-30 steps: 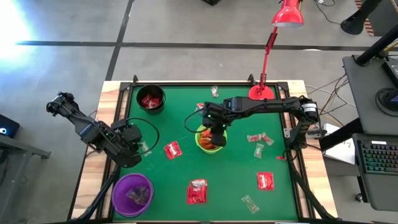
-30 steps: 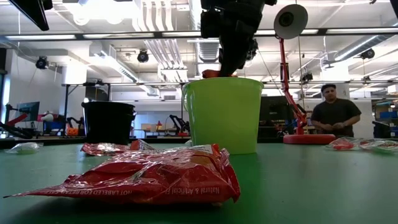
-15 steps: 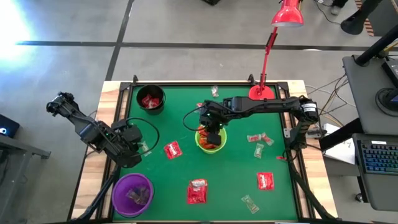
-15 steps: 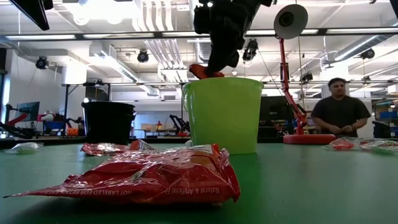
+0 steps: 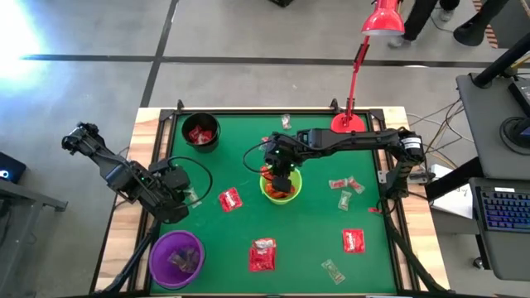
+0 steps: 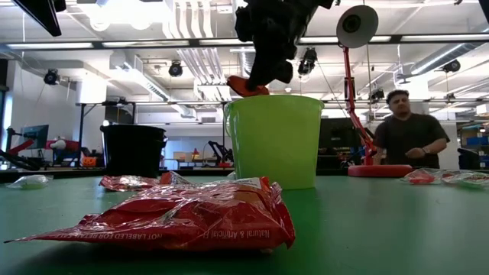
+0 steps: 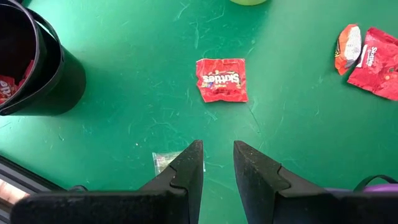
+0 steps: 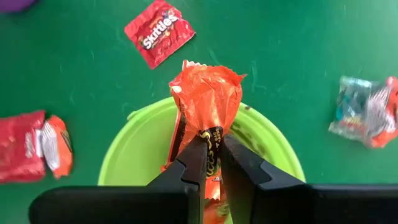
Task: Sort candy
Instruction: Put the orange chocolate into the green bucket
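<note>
My right gripper [image 5: 279,170] is shut on an orange-wrapped candy [image 8: 208,93] just above the lime-green bowl [image 5: 281,187], which holds more orange-red wrappers. In the low view the candy [image 6: 246,85] sticks out just over the bowl's rim [image 6: 273,99]. My left gripper [image 7: 217,152] hangs open above the table's left part, touching nothing. A small clear-wrapped candy [image 7: 163,162] lies beside its fingers and a flat red packet [image 7: 221,79] lies ahead of it. More red packets [image 5: 262,255] and pale twist candies [image 5: 344,199] lie on the green mat. My right gripper pinches the orange candy between its two fingers at a gathered end of the wrapper [image 8: 210,134]. The fingers slant down from above the bowl. The rest of the wrapper flares out beyond the fingertips, lifted clear, just over the bowl's rim.
A black bowl [image 5: 201,131] with red packets stands at the far left and a purple bowl [image 5: 175,258] at the near left. A red desk lamp [image 5: 352,83] stands at the far right edge. A person [image 6: 403,134] stands beyond the table.
My right gripper has tipped and rolled above the lime-green bowl, still shut. The orange candy has swung a little toward the table's left and risen slightly over the bowl's rim.
</note>
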Robot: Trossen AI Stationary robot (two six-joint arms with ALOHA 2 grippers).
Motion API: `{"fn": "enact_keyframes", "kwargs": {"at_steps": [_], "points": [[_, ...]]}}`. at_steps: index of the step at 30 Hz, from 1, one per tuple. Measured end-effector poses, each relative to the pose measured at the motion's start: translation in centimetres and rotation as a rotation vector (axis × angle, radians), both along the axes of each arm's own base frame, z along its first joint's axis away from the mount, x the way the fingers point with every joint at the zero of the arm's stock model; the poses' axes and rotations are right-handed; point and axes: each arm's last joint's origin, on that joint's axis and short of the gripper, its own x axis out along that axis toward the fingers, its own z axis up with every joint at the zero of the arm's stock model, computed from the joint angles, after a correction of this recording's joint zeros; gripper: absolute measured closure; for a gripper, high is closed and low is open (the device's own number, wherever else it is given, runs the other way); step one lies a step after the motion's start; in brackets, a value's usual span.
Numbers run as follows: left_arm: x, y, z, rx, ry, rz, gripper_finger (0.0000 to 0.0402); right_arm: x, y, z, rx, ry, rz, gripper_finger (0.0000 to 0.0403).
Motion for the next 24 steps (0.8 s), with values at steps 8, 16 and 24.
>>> {"fn": "enact_keyframes", "kwargs": {"at_steps": [8,16,24], "points": [[0.0,0.0,0.0,-0.001,-0.002,0.0,0.033,-0.7,0.1,-0.5,0.078,0.099,-0.115,0.0369],[0.0,0.0,0.0,-0.001,-0.001,0.0,0.033,-1.0,0.2,-0.6,0.149,0.134,-0.17,0.0369],[0.0,0.0,0.0,-0.001,-0.002,0.0,0.033,-1.5,0.3,-1.1,0.185,0.193,-0.201,0.0347]]}}
